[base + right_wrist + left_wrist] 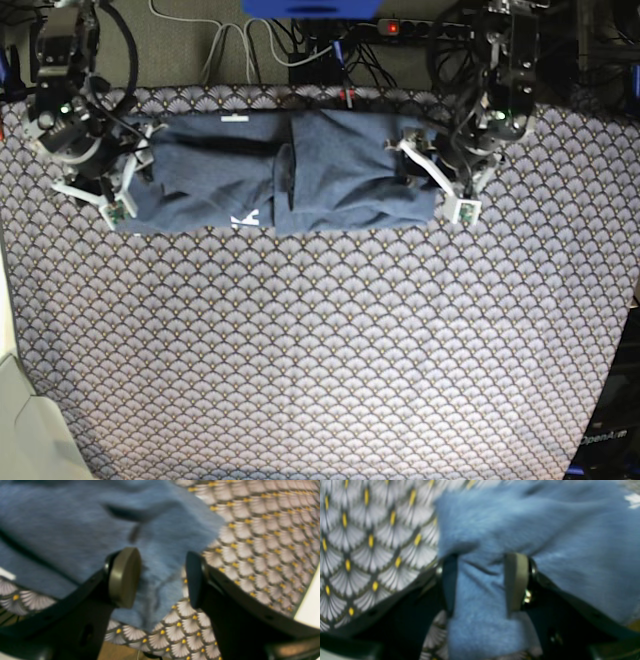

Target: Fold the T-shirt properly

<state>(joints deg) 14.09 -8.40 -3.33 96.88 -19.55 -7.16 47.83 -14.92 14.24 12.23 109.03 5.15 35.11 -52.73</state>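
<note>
The slate-blue T-shirt (330, 170) lies as a long band across the far part of the table, with a bit of white lettering (243, 217) at its front edge and a white label (236, 119) at its back edge. My left gripper (440, 185) is at the band's right end. In the left wrist view the gripper (482, 585) is open, and the shirt (545, 530) fills the gap between its jaws. My right gripper (125, 180) is at the left end. In the right wrist view it (162, 580) is open around a corner of the shirt (62, 530).
The scallop-patterned tablecloth (320, 350) covers the whole table. Cables and a power strip (400, 28) run behind the back edge. A pale surface (20, 420) borders the table's left edge, and a dark strip runs along the right edge.
</note>
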